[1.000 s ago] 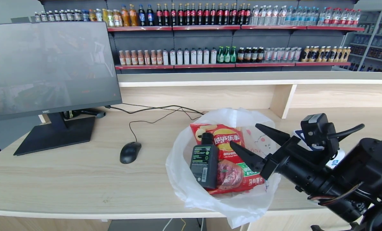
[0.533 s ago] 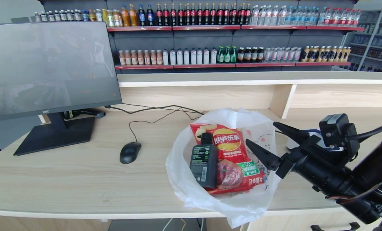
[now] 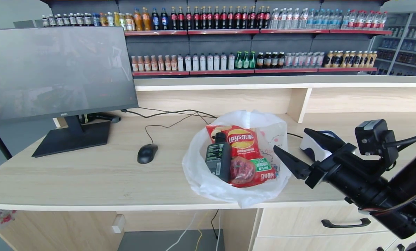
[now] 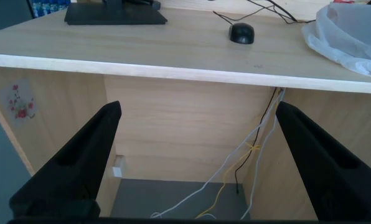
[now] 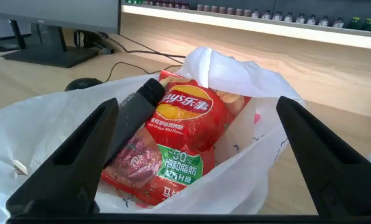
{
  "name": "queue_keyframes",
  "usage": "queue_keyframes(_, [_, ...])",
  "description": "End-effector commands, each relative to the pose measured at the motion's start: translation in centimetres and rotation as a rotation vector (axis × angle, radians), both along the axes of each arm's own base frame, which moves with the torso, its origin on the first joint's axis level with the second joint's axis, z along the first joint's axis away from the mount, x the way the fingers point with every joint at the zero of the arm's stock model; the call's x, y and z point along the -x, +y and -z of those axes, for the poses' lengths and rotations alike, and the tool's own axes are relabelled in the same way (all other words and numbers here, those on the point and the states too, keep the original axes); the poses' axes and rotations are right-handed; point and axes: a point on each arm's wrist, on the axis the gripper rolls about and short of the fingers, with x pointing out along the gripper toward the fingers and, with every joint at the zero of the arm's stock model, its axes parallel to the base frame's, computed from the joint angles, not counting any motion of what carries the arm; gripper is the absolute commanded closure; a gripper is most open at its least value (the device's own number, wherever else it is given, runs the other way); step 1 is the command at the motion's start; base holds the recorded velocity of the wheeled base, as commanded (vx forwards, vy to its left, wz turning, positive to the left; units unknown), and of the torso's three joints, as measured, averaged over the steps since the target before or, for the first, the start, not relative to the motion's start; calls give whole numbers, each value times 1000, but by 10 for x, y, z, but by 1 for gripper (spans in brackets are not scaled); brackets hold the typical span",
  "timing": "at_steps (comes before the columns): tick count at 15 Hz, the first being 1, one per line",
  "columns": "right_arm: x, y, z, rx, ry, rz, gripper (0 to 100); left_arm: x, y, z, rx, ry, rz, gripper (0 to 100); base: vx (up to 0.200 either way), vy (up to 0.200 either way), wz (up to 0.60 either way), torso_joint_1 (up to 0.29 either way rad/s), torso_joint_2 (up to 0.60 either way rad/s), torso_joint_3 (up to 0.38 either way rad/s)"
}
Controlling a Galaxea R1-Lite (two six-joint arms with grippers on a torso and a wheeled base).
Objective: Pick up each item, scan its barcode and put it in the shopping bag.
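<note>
A white plastic shopping bag point(image 3: 208, 181) lies open on the wooden counter point(image 3: 89, 174). Inside it are a red chips packet point(image 3: 244, 146) and a dark bottle point(image 3: 217, 158) lying on top of it. My right gripper point(image 3: 291, 140) hovers open and empty just right of the bag, fingers pointing at it. A white and blue scanner point(image 3: 312, 146) sits on the counter behind that gripper. In the right wrist view, the chips packet point(image 5: 179, 137), the bottle point(image 5: 132, 121) and the bag point(image 5: 235, 68) lie in front of the gripper point(image 5: 197, 106). My left gripper point(image 4: 198, 109) is open and empty, in front of the counter's front edge point(image 4: 173, 65).
A monitor point(image 3: 58, 73) stands at the left, with a black mouse point(image 3: 147, 153) and cables toward the middle. A raised ledge point(image 3: 264, 83) runs along the back. Drawers with a handle point(image 3: 346, 223) sit under the counter at right. Bottle shelves point(image 3: 229, 31) fill the wall behind.
My open right gripper has drawn back to the right, away from the bag. The head camera has then pulled back, bringing the counter's front and drawers into view.
</note>
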Motion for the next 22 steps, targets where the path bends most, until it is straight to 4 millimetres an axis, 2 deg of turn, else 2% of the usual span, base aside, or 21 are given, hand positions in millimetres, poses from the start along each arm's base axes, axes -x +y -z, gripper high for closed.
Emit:
queue_keyframes(1, [-1, -3, 1, 2, 5, 14, 0, 0, 0, 0, -2, 0, -1, 0, 0, -200, 0, 22, 2, -7])
queue_keyframes(5, [-4, -10, 0, 0, -1, 43, 0, 0, 0, 0, -1, 2, -1, 0, 0, -200, 0, 5, 5, 2])
queue_keyframes(7, [-2, -12, 6, 20, 20, 50, 0, 0, 0, 0, 3, 3, -1, 0, 0, -200, 0, 12, 10, -2])
queue_keyframes(10, [-7, -13, 1, 14, -2, 65, 0, 0, 0, 0, 4, 2, -1, 0, 0, -200, 0, -4, 1, 4])
queue_keyframes(15, [-2, -23, 8, 29, 30, 95, 0, 0, 0, 0, 4, 2, -1, 0, 0, -200, 0, 0, 2, 1])
queue_keyframes(17, [-7, -25, 2, 18, 3, 108, 0, 0, 0, 0, 6, 3, -1, 0, 0, -200, 0, 2, 7, 2])
queue_keyframes(22, [6, -29, -3, 9, -13, 111, 0, 0, 0, 0, 9, 3, -1, 0, 0, -200, 0, 0, 3, 3])
